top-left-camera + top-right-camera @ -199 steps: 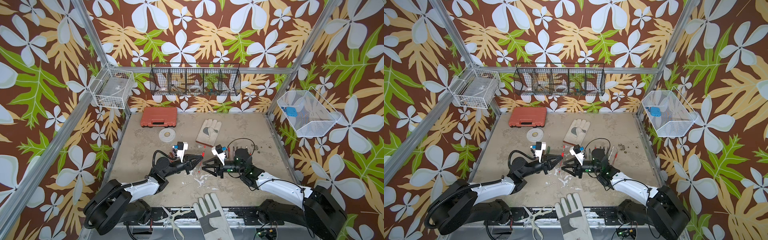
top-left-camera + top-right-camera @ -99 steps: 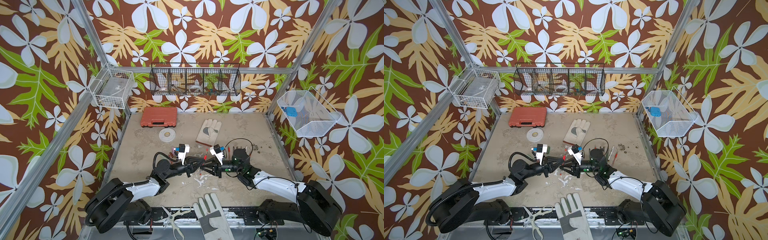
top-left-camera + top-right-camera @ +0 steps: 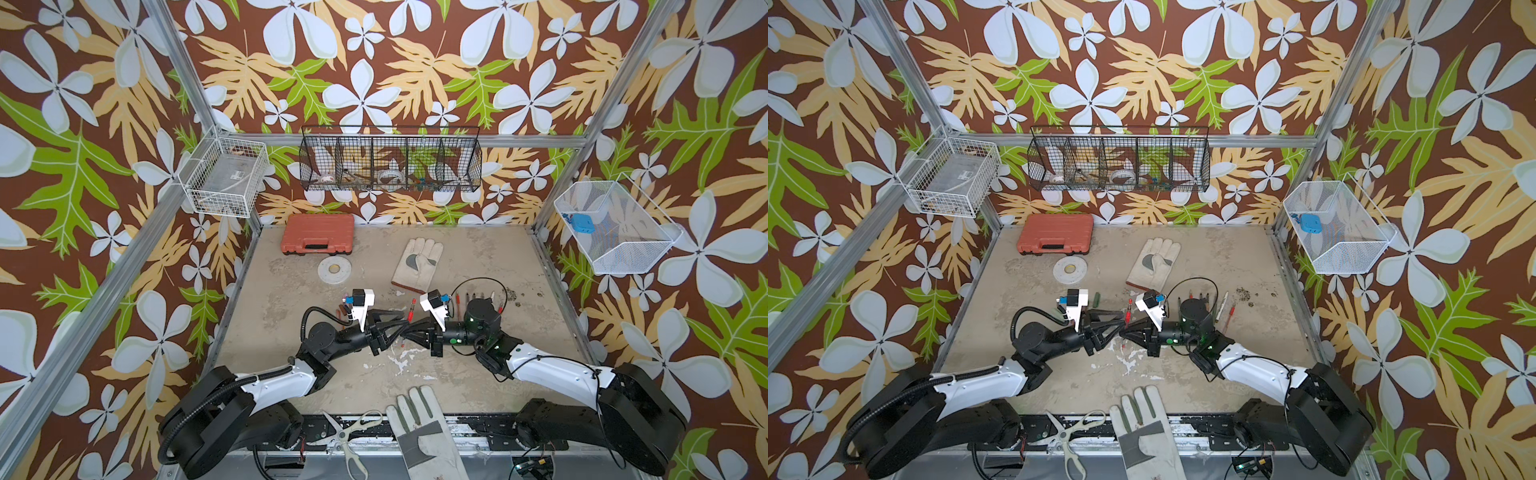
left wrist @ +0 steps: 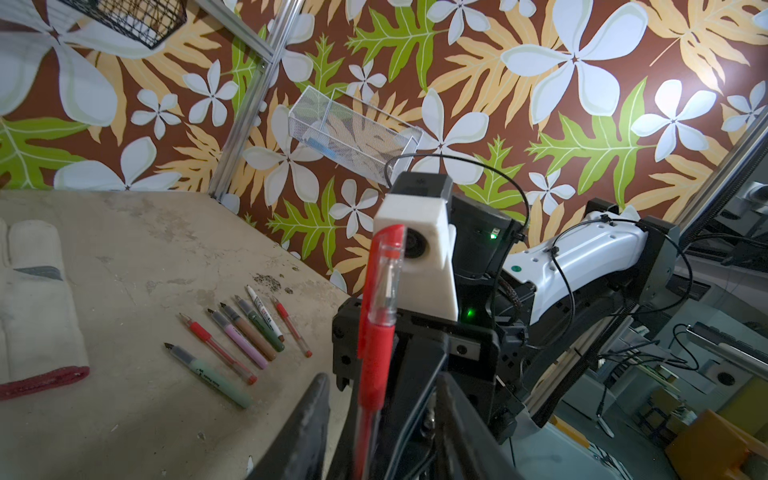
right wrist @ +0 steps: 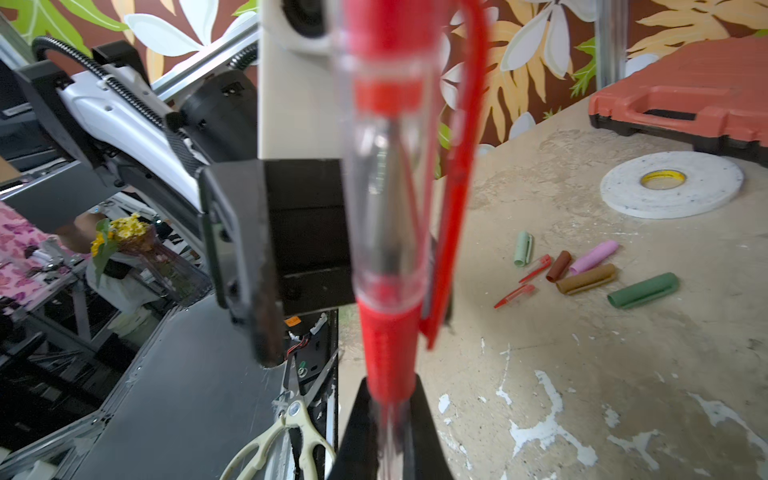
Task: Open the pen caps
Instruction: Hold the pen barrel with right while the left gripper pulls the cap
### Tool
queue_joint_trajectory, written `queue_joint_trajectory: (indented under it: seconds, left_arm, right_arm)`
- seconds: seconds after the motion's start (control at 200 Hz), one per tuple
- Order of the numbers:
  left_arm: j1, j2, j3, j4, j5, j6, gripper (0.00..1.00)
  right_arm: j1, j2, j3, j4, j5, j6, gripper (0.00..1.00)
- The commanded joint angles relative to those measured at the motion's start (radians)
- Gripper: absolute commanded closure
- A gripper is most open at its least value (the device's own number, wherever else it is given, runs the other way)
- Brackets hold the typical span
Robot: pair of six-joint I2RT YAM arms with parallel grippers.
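A thin red pen point(image 4: 374, 361) stands upright between my two grippers at mid table, its clear pen cap point(image 5: 386, 187) with a red clip still on its upper end. My right gripper point(image 5: 390, 384) is shut on the pen's clear barrel, below the red grip. My left gripper point(image 4: 380, 378) is open, one jaw on each side of the pen and neither touching it. In both top views the grippers meet tip to tip, left point(image 3: 400, 329) and right point(image 3: 411, 331). Several loose pen caps point(image 5: 586, 279) lie in a cluster on the table. Several uncapped pens point(image 4: 239, 340) lie in a row.
An orange tool case point(image 3: 318, 239) and a white tape roll point(image 3: 334, 269) lie at the back left. One work glove point(image 3: 417, 264) is at the back middle, another glove point(image 3: 424, 432) and scissors point(image 3: 347, 432) at the front edge. Wire baskets point(image 3: 390, 164) hang on the walls.
The two grippers have come together. My right jaws have closed on the red pen and my left jaws have parted off it.
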Motion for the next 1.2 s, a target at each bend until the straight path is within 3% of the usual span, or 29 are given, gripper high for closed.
queue_joint_trajectory:
  seconds: [0.0, 0.11, 0.38, 0.881, 1.196]
  left_arm:
    - [0.001, -0.068, 0.006, -0.113, -0.1, 0.065, 0.5]
    - [0.001, -0.133, 0.014, -0.223, -0.19, 0.104, 0.47]
    - [0.001, -0.161, 0.03, -0.299, -0.227, 0.111, 0.49]
    - [0.001, -0.11, 0.053, -0.32, -0.224, 0.106, 0.6]
    - [0.001, -0.107, 0.065, -0.351, -0.239, 0.118, 0.78]
  right_arm:
    - [0.003, -0.015, 0.013, -0.069, 0.085, -0.055, 1.0]
    - [0.025, -0.007, 0.05, -0.172, 0.201, -0.102, 1.0]
    - [0.154, 0.029, 0.13, -0.327, 0.483, -0.189, 1.0]
    - [0.197, 0.049, 0.153, -0.366, 0.515, -0.222, 1.0]
    - [0.232, 0.075, 0.181, -0.392, 0.551, -0.246, 1.0]
